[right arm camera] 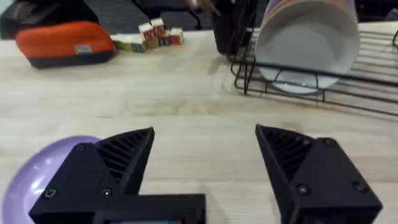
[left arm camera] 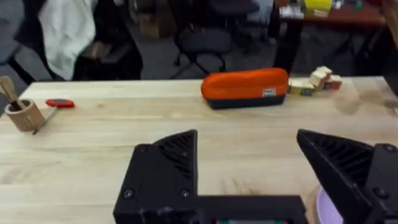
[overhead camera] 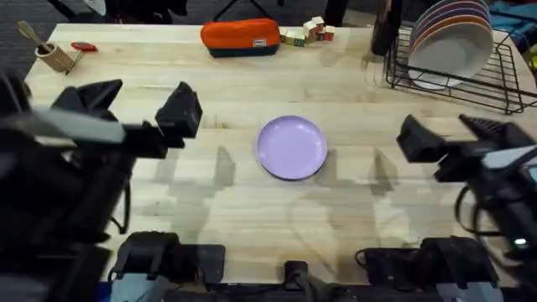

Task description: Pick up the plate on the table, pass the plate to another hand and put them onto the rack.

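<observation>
Nearest to the overhead camera are the two arms, large and dark at both sides. From above, the left gripper point(overhead camera: 143, 105) hangs over the left part of the table point(overhead camera: 235, 210), and its two fingers stand apart with nothing between them. At the right, the right gripper point(overhead camera: 445, 134) is over the right part of the table, also spread and empty. Between both grippers, near the middle, the purple plate point(overhead camera: 292, 148) lies flat on the wood, apart from both. In the far right corner stands the rack point(overhead camera: 503, 80), holding several plates upright, with the white plate point(overhead camera: 449, 52) at the front. At the far edge lies an orange pouch point(overhead camera: 241, 37), and some small blocks point(overhead camera: 306, 32) are just beside it. In the far left corner is a wooden cup point(overhead camera: 55, 57) with a red tool point(overhead camera: 83, 47) next to it.

On the left wrist view, the left gripper point(left arm camera: 249, 168) is released, the fingers wide. A small part of the plate point(left arm camera: 323, 208) shows near one finger. Beyond are the pouch point(left arm camera: 245, 87), the blocks point(left arm camera: 317, 81), the cup point(left arm camera: 25, 115) and the red tool point(left arm camera: 59, 103).

On the right wrist view, the right gripper point(right arm camera: 205, 162) is open and holds nothing. The plate point(right arm camera: 37, 171) lies partly behind one finger. Farther are the rack point(right arm camera: 373, 93) with the white plate point(right arm camera: 308, 43), the pouch point(right arm camera: 65, 40) and the blocks point(right arm camera: 149, 36).
</observation>
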Controlling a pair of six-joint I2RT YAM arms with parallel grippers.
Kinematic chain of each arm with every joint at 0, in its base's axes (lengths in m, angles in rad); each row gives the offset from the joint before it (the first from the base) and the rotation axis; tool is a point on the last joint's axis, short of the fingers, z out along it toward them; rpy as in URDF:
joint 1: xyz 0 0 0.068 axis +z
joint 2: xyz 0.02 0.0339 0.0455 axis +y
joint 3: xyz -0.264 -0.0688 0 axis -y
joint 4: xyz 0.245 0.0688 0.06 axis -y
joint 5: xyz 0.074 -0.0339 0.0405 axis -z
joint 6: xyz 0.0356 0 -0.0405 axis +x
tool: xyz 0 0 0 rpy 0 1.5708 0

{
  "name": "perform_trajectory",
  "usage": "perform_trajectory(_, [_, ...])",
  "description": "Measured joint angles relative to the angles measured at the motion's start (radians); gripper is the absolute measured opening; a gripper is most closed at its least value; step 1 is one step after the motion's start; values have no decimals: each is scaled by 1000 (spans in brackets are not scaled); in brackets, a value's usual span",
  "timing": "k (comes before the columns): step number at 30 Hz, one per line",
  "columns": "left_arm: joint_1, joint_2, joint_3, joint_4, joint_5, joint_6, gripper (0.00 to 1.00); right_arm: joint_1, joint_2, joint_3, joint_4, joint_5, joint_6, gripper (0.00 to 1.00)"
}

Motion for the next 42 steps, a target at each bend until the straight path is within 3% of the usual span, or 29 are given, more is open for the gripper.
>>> perform_trajectory(9, [0,366,362,-244,85,-4,994,0,347,347,-129,-1,1,992])
perform_trajectory(13, [0,499,519,-382,110,-4,994,0,520,520,-219,-5,0,992])
perform_trajectory(14, [0,590,622,-477,116,-4,994,0,627,628,-289,-8,-4,992])
perform_trajectory(17, [0,659,686,-535,119,-4,994,0,713,712,-359,-9,-5,992])
perform_trajectory(25, [0,732,705,-570,127,-4,994,0,821,786,-428,-47,-8,992])
perform_trajectory(42, [0,733,705,-581,147,-10,993,0,824,788,-432,-84,-8,992])
